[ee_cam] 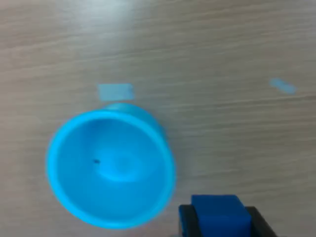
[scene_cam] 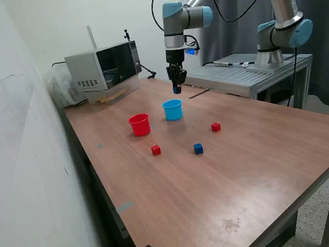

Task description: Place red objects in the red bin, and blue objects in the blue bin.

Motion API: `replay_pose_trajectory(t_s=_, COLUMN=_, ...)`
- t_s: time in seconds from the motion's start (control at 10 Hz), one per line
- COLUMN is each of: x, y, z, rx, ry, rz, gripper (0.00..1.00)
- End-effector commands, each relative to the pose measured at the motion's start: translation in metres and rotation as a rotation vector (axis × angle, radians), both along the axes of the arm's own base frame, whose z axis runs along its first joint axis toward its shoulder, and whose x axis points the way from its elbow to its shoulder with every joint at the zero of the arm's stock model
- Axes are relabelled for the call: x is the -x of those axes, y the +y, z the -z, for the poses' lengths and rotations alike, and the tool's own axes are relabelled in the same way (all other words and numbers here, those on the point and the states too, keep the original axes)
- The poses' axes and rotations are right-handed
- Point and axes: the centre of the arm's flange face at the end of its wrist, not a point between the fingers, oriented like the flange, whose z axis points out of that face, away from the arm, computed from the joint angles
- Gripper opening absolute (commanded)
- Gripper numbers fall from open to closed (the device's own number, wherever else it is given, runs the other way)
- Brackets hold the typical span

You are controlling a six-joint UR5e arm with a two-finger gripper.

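My gripper hangs above the table, a little above and behind the light-blue cup, and is shut on a dark-blue cube. In the wrist view the cup is seen from above, open and empty, with the held cube just off its rim. The red cup stands to the exterior view's left of the blue cup. On the table lie a second dark-blue cube, a red cube in front of the red cup, and another red cube to the exterior view's right.
A microwave-like box stands at the table's back left. A second arm stands on a metal bench behind the table. A wall runs along the exterior view's left.
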Motion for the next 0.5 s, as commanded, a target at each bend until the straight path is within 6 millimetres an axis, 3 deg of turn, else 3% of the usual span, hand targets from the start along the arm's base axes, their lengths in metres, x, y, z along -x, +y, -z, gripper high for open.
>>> replay_pose_trajectory(t_s=0.0, x=0.008, y=0.035, z=0.027, rx=0.008, ry=-0.035, rz=0.052, gripper=0.00)
replay_pose_trajectory(t_s=0.4, x=0.011, y=0.049, z=0.032, rx=0.011, ry=-0.039, rz=0.070, gripper=0.00)
